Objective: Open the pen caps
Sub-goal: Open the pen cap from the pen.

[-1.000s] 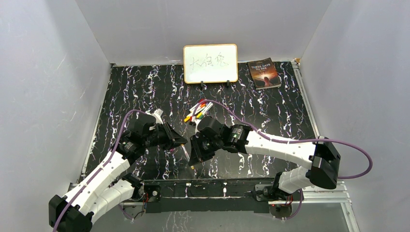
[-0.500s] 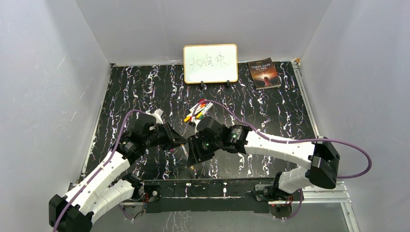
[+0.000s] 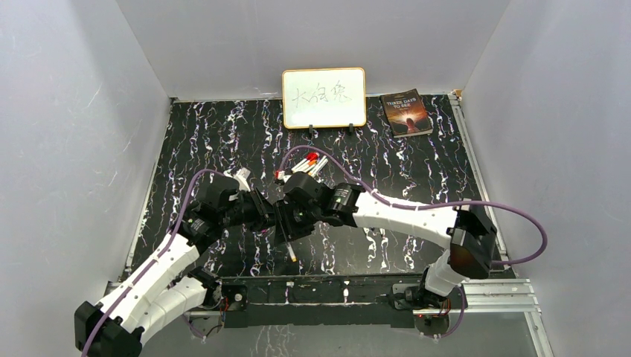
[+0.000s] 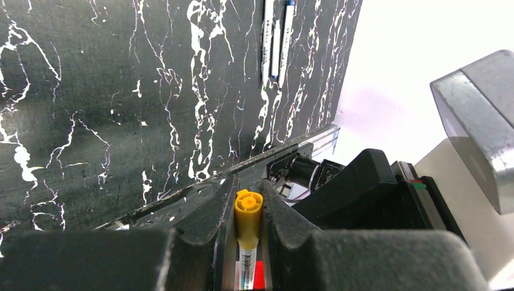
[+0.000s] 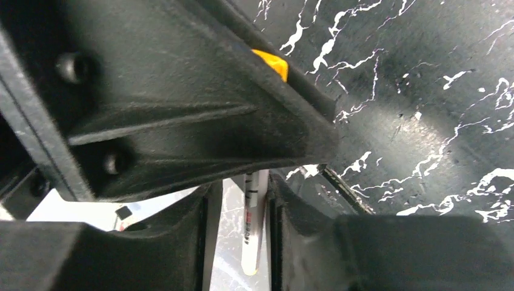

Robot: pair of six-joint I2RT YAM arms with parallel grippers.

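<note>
My left gripper point(image 3: 268, 215) point(image 4: 248, 209) is shut on a white pen point(image 4: 246, 262). Its yellow pen cap point(image 4: 248, 211) point(image 5: 271, 63) sticks out at the fingertips. My right gripper point(image 3: 286, 223) point(image 5: 245, 197) stands open, pressed close beside the left one. A white pen barrel point(image 5: 254, 212) shows in its gap, near one finger, with space on the other side. In the top view the held pen point(image 3: 290, 248) sticks out just below the two grippers. Several more pens point(image 3: 301, 166) with red caps lie in a heap behind them. Two uncapped pens point(image 4: 276, 37) lie on the table.
A small whiteboard point(image 3: 324, 97) stands at the back of the black marbled table point(image 3: 417, 171), with a book point(image 3: 406, 113) to its right. Grey walls close in both sides. The right arm's purple cable point(image 3: 387, 197) arcs over the table.
The right gripper has opened, and its arm has swung left and a little back until it meets the left gripper. The left arm has stayed still with its pen.
</note>
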